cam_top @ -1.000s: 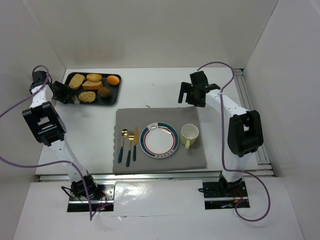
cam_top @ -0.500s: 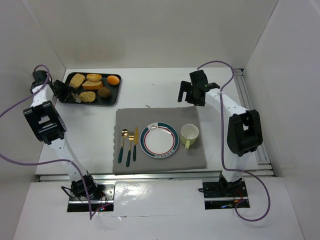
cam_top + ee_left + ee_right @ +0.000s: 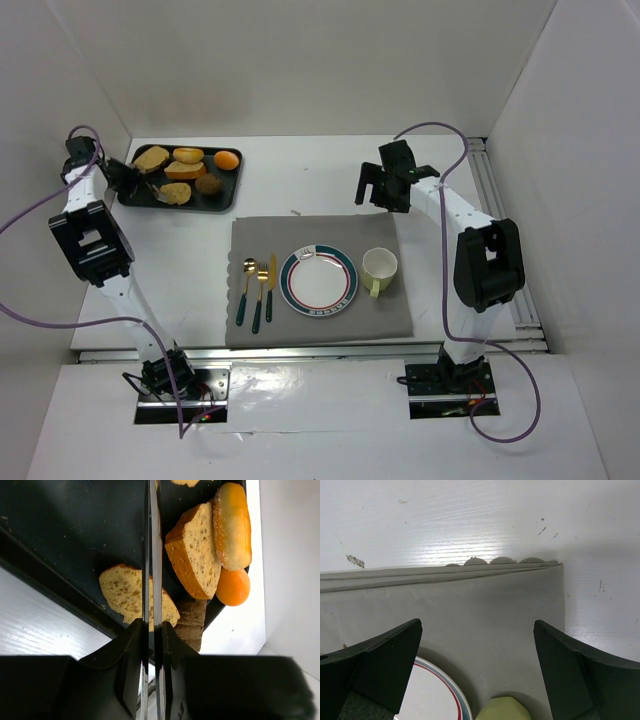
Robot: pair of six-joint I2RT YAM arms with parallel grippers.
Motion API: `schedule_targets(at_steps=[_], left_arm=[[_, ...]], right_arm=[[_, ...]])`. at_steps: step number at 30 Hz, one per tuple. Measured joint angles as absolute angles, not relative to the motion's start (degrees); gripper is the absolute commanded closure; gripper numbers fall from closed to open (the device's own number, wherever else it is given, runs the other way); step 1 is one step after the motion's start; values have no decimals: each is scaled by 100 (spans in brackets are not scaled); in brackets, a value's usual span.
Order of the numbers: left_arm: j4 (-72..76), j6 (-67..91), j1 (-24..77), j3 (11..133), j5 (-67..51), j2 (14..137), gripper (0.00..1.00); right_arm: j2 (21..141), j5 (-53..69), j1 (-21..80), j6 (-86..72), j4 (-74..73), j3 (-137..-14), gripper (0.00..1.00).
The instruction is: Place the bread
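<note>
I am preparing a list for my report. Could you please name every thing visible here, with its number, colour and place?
table: 1, white, under everything
tray: 1, black, far left of the table
bread pieces: 5, tan to dark brown, in the tray
orange: 1, orange, tray's far right corner
placemat: 1, grey, table centre
plate: 1, white with green and red rim, on the placemat
mug: 1, pale green, right of the plate
spoon, fork, knife: 1 each, gold with dark green handles, left of the plate
left gripper: 1, black, shut, at the tray's left end
right gripper: 1, black, open, above the placemat's far right corner
</note>
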State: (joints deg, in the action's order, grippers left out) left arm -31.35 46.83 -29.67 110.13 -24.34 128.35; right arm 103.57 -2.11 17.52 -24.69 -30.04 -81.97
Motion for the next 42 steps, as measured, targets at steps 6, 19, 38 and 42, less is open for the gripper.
schedule_targets(at_steps=[6,19,38,42], left_arm=[[-3212,4676,-2943,10580,-2281,12239,100],[-3601,4272,-2263,9181,-2067,9762,100],[-5417,2123,1778,6663,-3061,6740,100],[-5360,2126,2368,6355,-3116,6882,100]], right_arm=[[10357,-211,1761,-2486,-3000,-8197,0],[10182,-104,1763,-2499,-2963,-7782,0],[8477,-711,1763,-2167,-3028,-7540,0],[8475,-733,1763,-2152,-3109,-7540,0]])
